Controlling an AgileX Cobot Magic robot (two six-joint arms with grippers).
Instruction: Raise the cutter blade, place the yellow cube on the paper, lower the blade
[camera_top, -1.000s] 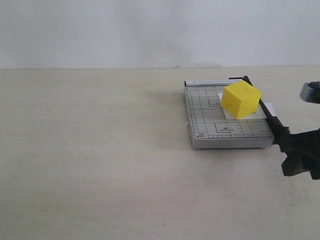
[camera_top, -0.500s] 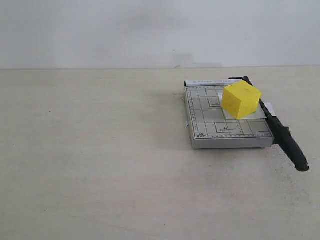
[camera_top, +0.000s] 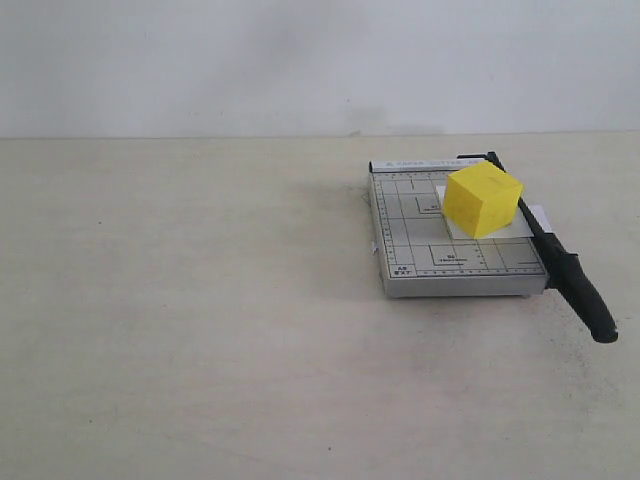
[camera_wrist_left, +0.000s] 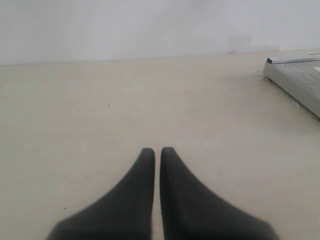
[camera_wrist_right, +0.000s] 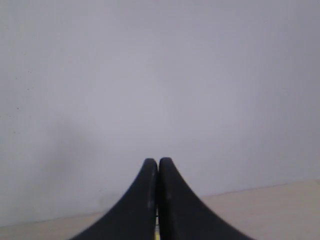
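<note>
Your right gripper (camera_wrist_right: 158, 166) has pulled away
It has left the exterior view's lower right, uncovering the cutter blade (camera_top: 558, 260) handle.

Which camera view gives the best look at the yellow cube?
The exterior view. There the whole yellow cube shows, resting on the paper. The left wrist view shows only a corner of the cutter base, no cube. The right wrist view shows mostly wall; a yellow speck between the fingers may be it.

black left end effector (camera_wrist_left: 157, 151), curved tapering fingers (camera_wrist_left: 142, 192)
</note>
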